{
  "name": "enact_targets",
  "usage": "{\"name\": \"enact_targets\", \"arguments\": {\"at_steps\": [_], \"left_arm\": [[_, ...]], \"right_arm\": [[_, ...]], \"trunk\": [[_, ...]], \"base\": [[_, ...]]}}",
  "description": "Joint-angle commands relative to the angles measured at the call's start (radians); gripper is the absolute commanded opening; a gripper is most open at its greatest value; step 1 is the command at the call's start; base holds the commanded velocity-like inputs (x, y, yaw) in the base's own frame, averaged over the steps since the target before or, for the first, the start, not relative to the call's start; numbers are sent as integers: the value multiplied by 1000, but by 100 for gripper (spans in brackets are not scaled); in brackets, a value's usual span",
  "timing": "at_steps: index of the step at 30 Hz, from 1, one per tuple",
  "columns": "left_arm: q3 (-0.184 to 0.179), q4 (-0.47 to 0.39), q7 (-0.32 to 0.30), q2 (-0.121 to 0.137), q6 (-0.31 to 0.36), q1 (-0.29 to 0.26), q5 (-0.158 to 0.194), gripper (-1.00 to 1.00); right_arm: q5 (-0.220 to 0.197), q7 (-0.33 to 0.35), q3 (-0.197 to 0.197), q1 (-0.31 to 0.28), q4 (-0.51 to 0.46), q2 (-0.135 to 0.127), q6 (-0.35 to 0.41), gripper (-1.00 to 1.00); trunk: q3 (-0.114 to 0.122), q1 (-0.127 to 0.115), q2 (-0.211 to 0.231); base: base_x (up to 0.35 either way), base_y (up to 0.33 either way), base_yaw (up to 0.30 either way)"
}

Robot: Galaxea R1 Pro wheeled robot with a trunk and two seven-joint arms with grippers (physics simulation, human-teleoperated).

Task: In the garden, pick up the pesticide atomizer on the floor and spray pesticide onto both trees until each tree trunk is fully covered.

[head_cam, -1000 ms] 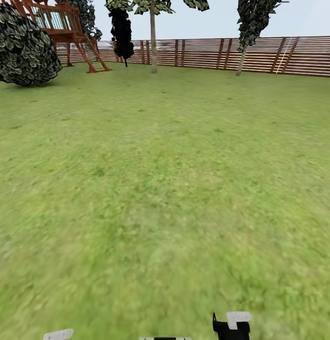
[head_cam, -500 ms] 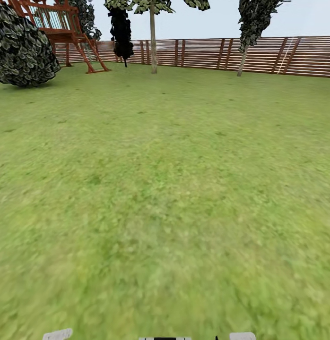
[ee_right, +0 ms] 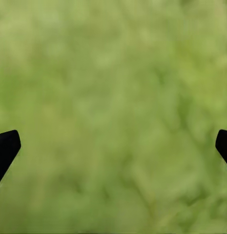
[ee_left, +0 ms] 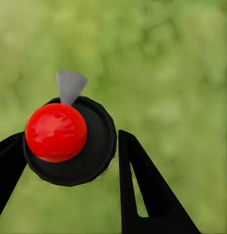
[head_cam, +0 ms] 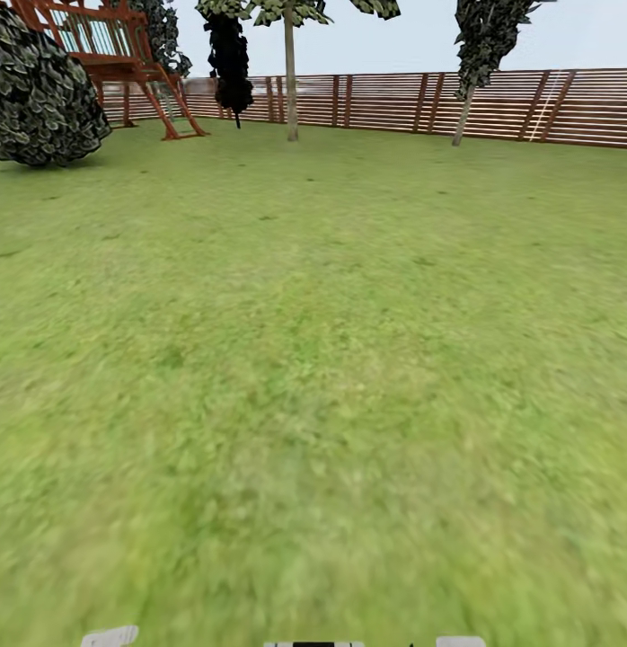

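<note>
In the left wrist view the pesticide atomizer [ee_left: 55,131] shows from above: a glossy red cap on a round black body with a small grey nozzle. My left gripper [ee_left: 69,141] is shut on it, one black finger on each side. Beneath it lies blurred grass. My right gripper [ee_right: 116,141] is open with nothing between its fingers, over bare lawn. Far across the garden's lawn [head_cam: 313,359] stand two trees by the fence: one with a pale straight trunk [head_cam: 291,90], one with a leaning trunk [head_cam: 459,121].
A brown slat fence [head_cam: 493,103] closes the far side. A round dark bush [head_cam: 39,90] and a red wooden play frame [head_cam: 125,63] stand at the far left, with a narrow black-leaved tree [head_cam: 231,58] beside them. Open grass stretches ahead.
The whole head view has shifted slightly, so the camera has moved. The black and white part of my right arm at the lower edge has dropped almost out of the picture.
</note>
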Motion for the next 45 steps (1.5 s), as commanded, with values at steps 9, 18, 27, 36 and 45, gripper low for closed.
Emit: {"name": "enact_targets", "arguments": {"at_steps": [9, 18, 27, 36, 45], "left_arm": [[0, 0, 0, -1, 0, 0, -1, -100], [0, 0, 0, -1, 0, 0, -1, -100], [0, 0, 0, -2, 0, 0, -1, -100], [0, 0, 0, -3, 0, 0, -1, -100], [0, 0, 0, -3, -1, 0, -1, -100]], "right_arm": [[0, 0, 0, 0, 0, 0, 0, 100], [0, 0, 0, 0, 0, 0, 0, 100], [0, 0, 0, 0, 0, 0, 0, 100], [0, 0, 0, 0, 0, 0, 0, 100], [0, -1, 0, 0, 0, 0, 0, 100]], "trunk": [[0, 0, 0], [0, 0, 0], [0, 0, 0], [0, 0, 0], [0, 0, 0]], "base": [[340, 0, 0], [341, 0, 0], [341, 0, 0], [341, 0, 0], [340, 0, 0]]}}
